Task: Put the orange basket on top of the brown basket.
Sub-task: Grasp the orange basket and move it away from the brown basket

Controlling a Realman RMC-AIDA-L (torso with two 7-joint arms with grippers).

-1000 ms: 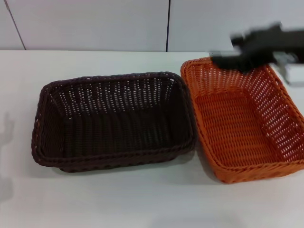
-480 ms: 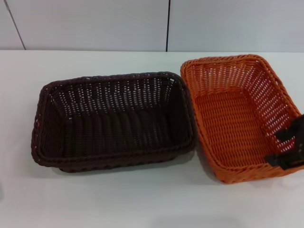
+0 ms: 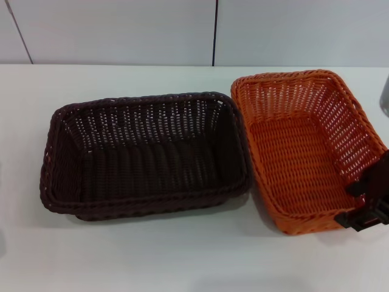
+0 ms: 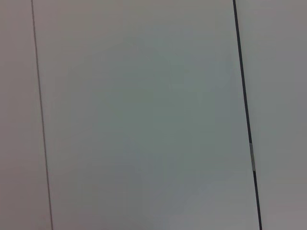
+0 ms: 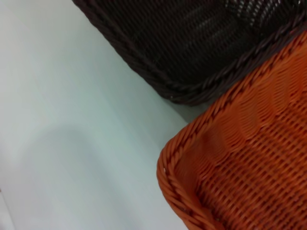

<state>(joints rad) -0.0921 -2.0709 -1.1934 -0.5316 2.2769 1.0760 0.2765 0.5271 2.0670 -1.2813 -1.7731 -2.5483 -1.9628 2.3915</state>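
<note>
The orange basket point(image 3: 307, 149) sits on the white table point(image 3: 152, 261), just to the right of the brown basket point(image 3: 146, 155). Their sides are almost touching. Both are empty and sit flat.

I think the orange basket is light and fairly stiff, because it is woven with lots of little holes. The walls may bend a bit if I squeeze hard. The thick braided rim looks like the best place to hold, since it is strong and bumpy and should not slip. One corner grip could let it tip, so I would lift slowly.

My right gripper point(image 3: 366, 204) is down at the near right corner of the orange basket, by the rim. I cannot tell if it is gripping yet. My left gripper is out of sight; its camera only sees a plain wall point(image 4: 144, 115).
</note>
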